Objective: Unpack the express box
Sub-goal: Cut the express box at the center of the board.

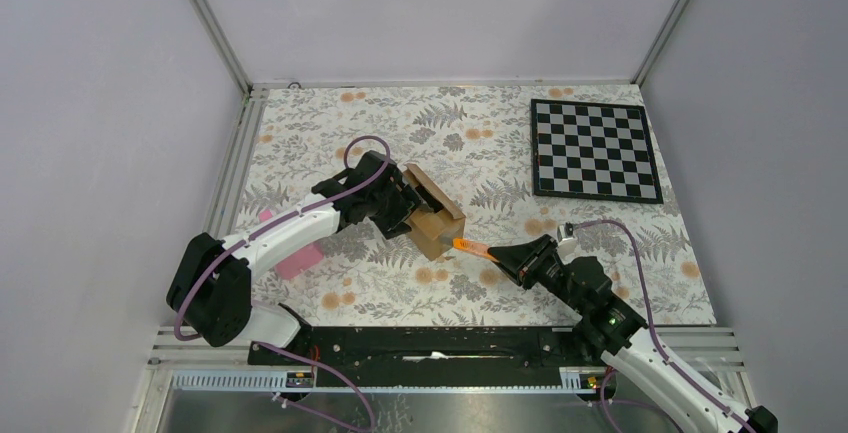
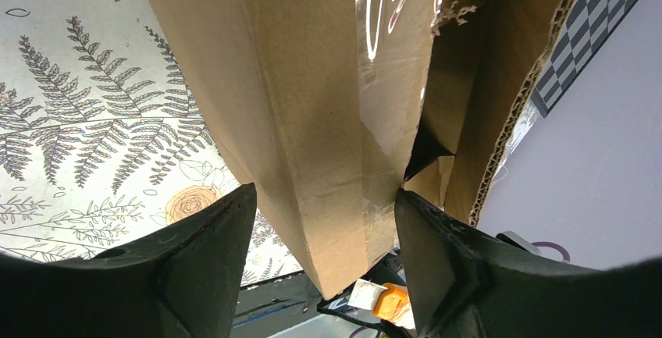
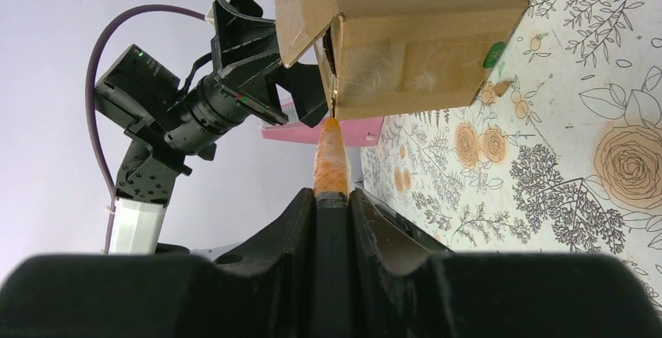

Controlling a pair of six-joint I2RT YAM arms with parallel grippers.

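The express box (image 1: 437,216), brown cardboard with clear tape, sits mid-table with its far flaps raised. My left gripper (image 1: 404,209) is part open around its left end. In the left wrist view both fingers (image 2: 199,256) stand apart with the box (image 2: 312,96) between them, and an opened corrugated flap (image 2: 507,80) shows at the right. My right gripper (image 1: 518,256) is shut on the orange-and-black cutter (image 1: 473,246). In the right wrist view the cutter (image 3: 330,154) points up from my right gripper (image 3: 332,195), its tip at the taped seam on the box's (image 3: 414,33) near corner.
A chessboard (image 1: 594,150) lies at the back right. A pink wedge (image 1: 297,261) lies on the floral mat by the left arm and also shows behind the cutter in the right wrist view (image 3: 297,133). A black rail (image 1: 430,343) runs along the near edge.
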